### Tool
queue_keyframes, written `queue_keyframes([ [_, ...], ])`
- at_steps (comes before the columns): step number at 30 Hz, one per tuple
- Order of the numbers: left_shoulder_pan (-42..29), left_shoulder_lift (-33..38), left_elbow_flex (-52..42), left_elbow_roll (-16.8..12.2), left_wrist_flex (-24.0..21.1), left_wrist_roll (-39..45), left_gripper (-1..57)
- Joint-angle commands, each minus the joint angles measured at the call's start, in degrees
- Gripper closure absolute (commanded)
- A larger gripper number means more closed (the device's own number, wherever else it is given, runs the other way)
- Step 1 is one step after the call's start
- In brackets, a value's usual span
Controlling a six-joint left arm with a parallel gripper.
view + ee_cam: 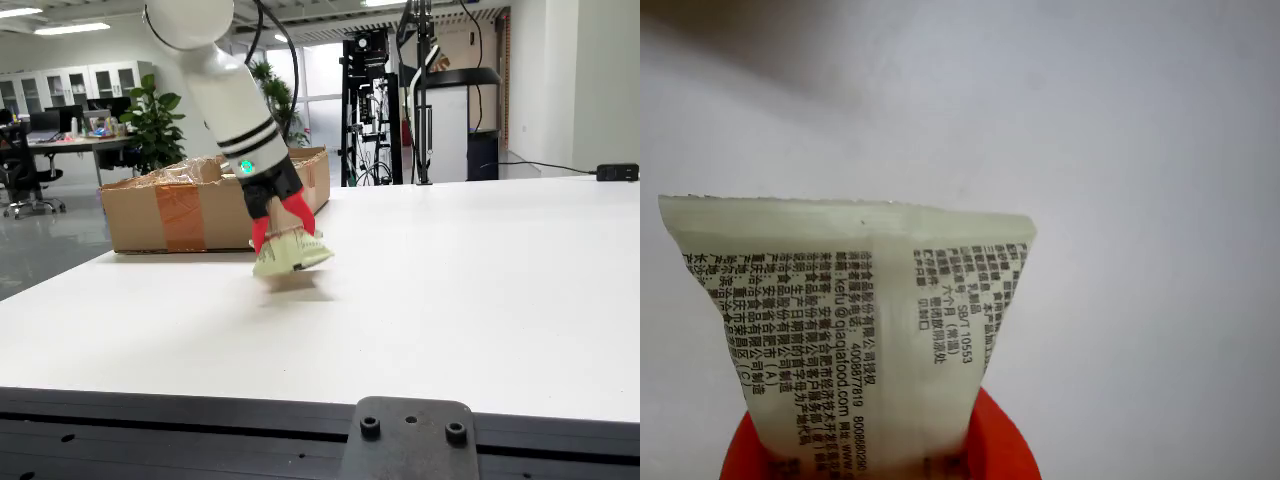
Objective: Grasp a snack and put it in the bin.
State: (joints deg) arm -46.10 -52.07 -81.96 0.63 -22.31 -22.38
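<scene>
Just above the white table (480, 290), my gripper (283, 225) pinches the pale snack packet (292, 255) by one end so it hangs clear, cardboard bin (180, 215) at ten o'clock.

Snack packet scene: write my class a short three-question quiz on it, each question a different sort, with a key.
1. True or false: the pincer holds the snack packet clear of the white table.
2. Multiple choice: in the side view, the cardboard box lies (A) behind the arm, at the table's far left edge; (B) in front of the arm, nearest the camera; (C) under the packet.
3. Short answer: in the close view, what colour are the fingers gripping the packet?

Key
1. True; a shadow lies on the table below the lifted packet.
2. A.
3. Red.
</scene>
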Motion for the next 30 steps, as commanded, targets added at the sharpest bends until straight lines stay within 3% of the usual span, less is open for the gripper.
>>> queue_keyframes([
  [1,0.6,2.6,0.1,0.8,-1.7,1.0,30.8],
  [7,1.9,7.9,0.0,3.7,-3.8,3.6,32.5],
  [18,7.8,20.7,2.8,5.2,-7.7,6.3,33.2],
  [30,14.9,18.6,15.8,5.8,-13.9,8.7,32.9],
])
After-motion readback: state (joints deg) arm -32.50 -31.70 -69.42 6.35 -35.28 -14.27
